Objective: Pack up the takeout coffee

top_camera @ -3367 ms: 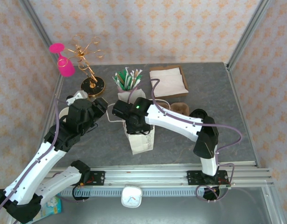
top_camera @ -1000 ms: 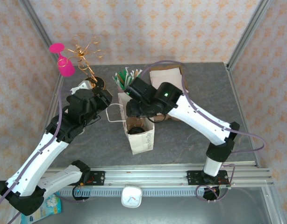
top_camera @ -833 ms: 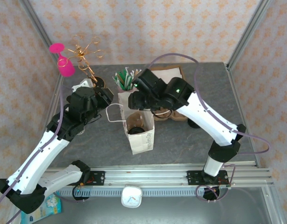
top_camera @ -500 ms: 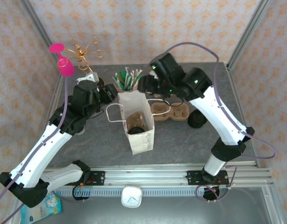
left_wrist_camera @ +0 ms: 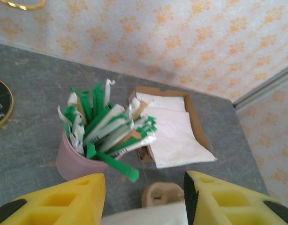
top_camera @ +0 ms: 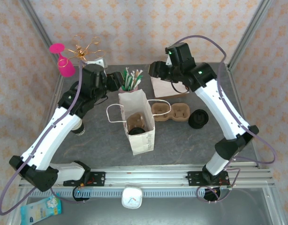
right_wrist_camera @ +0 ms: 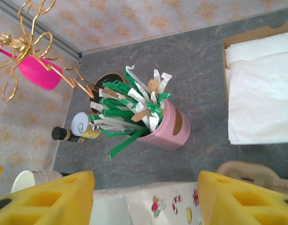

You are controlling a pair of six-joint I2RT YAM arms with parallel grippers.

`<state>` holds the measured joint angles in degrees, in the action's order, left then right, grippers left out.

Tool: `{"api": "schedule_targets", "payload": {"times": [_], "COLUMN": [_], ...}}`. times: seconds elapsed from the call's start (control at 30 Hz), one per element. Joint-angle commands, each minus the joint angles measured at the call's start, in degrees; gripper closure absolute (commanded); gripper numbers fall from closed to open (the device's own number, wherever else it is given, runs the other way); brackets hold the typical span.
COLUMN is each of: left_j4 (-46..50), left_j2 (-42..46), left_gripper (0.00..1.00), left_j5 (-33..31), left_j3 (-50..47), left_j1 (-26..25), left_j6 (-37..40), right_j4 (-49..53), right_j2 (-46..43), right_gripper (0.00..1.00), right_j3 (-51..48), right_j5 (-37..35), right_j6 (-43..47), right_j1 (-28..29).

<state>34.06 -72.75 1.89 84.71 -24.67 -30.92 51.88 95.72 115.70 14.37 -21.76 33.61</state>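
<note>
Both arms have swung up and away from the white paper bag (top_camera: pixel 143 136) toward the far edge, uncovering what lay to its right; the bag itself stands where it stood.

Across the grey stone-patterned table (top_camera: pixel 181 140), the left arm (top_camera: pixel 55 131) reaches along the left edge to the far left corner. The right arm (top_camera: pixel 223 108) arches from the near right to the middle of the far edge. The bag stands upright and open at mid-table, its handles spread to either side.

A gold wire stand (top_camera: pixel 83 47) carrying a pink plastic glass (top_camera: pixel 64 65) rises at the far left corner. A flat brown cardboard tray of white napkins (top_camera: pixel 174 86) lies by the far edge, right of centre, partly under the right arm. A brown two-hole cardboard cup carrier (top_camera: pixel 171 111) sits just beside the bag on its right. A pink cup of green-and-white wrapped sticks (top_camera: pixel 127 80) stands behind the bag, between the stand and the tray. A round black disc (top_camera: pixel 198 118) lies just right of the carrier.

The takeout coffee (top_camera: pixel 136 126) sits down inside the bag, with its round black lid showing from above.

The left gripper (left_wrist_camera: pixel 144 180) hangs above the pink cup, its yellow fingers (left_wrist_camera: pixel 64 199) spread with nothing between them. The right gripper (right_wrist_camera: pixel 146 176) faces the same cup from the other side, its jaws likewise parted and empty.
</note>
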Motion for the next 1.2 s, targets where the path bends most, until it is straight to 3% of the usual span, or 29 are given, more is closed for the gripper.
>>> {"api": "schedule_targets", "payload": {"times": [0.0, 0.3, 0.53, 1.17], "left_j4": [2.9, -0.9, -2.1, -4.5], "left_j2": [-3.4, -4.1, -2.9, -1.4], "left_gripper": [0.50, 0.51, 0.51, 0.51], "left_j5": [-0.2, 0.8, 0.1, 0.0], "left_j3": [4.5, 1.3, -0.6, -3.8], "left_j1": [2.3, 6.6, 7.0, 7.6], "left_j6": [3.1, 5.4, 6.0, 4.9], "right_j4": [-6.5, -11.3, -14.1, -15.7], "right_j2": [3.4, 14.4, 22.6, 30.2], "right_gripper": [0.41, 0.46, 0.53, 0.63], "right_j3": [0.0, 4.6, 10.9, 16.3], "right_j5": [2.9, 4.3, 5.9, 7.3], "right_j6": [4.8, 9.4, 9.5, 9.0], "right_j1": [-0.4, -0.7, -0.7, -0.4]}}
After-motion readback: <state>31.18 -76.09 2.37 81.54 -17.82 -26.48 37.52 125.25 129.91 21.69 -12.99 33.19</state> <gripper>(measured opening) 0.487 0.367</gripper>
